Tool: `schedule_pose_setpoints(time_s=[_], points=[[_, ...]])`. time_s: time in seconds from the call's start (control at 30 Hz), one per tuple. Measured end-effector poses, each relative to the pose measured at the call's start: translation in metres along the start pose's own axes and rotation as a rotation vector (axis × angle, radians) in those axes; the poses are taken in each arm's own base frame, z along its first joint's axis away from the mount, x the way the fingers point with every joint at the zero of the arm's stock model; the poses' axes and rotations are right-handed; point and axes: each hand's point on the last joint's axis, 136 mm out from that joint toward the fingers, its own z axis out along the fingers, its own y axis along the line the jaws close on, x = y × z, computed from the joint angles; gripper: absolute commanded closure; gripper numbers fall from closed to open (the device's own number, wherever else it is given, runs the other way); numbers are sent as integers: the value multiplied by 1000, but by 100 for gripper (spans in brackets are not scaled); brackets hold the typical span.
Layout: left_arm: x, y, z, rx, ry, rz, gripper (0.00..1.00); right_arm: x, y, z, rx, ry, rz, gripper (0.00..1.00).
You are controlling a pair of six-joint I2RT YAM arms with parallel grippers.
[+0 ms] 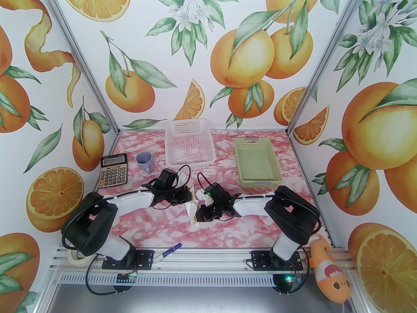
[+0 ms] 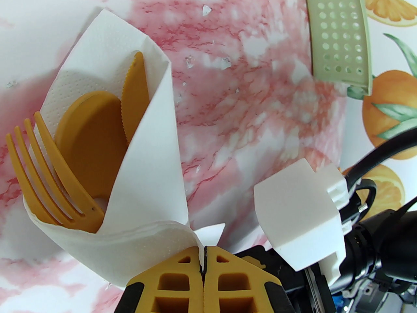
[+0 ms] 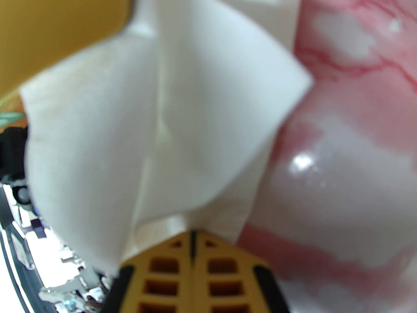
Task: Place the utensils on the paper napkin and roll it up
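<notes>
The paper napkin (image 1: 191,207) stands folded up off the table's middle, held between both arms. In the left wrist view the napkin (image 2: 153,161) wraps like a cone around the orange utensils: a fork (image 2: 42,168), a spoon (image 2: 91,135) and a serrated knife (image 2: 136,90), heads sticking out. My left gripper (image 2: 204,251) is shut, pinching the napkin's lower edge; from above, the left gripper (image 1: 187,195) is at the napkin's far left side. My right gripper (image 1: 199,212) is shut on the napkin's near right side. In the right wrist view the napkin (image 3: 163,126) is a blurred close-up above the right gripper (image 3: 193,235).
A white perforated basket (image 1: 189,142) and a green basket (image 1: 257,165) stand at the back. A mug (image 1: 145,161) and calculator (image 1: 113,173) sit back left. A blue pen (image 1: 167,252) and tape roll (image 1: 76,258) lie on the front rail, a plush fish (image 1: 329,272) at right.
</notes>
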Motion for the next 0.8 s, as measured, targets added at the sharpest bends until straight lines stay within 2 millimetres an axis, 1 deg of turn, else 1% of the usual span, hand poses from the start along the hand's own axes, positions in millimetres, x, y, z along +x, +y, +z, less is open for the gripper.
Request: schedule_pose_setpoints(time_s=[0.13, 0.2, 0.27, 0.47, 0.53, 0.63, 0.8], points=[[0, 5, 7, -9, 11, -10, 98, 0, 0, 0, 1, 1, -5, 100], [0, 7, 9, -12, 14, -11, 98, 0, 0, 0, 1, 2, -8, 97], [1, 9, 12, -14, 18, -13, 98, 0, 0, 0, 1, 1, -8, 94], [1, 13, 15, -22, 23, -18, 98, -1, 4, -2, -8, -2, 0, 79], [1, 13, 15, -22, 21, -18, 99, -1, 7, -6, -6, -7, 3, 75], [0, 13, 15, -21, 18, -16, 99, -2, 15, -19, -7, -25, 0, 69], [0, 13, 16, -17, 14, -13, 99, -16, 28, -45, -11, -94, -24, 58]])
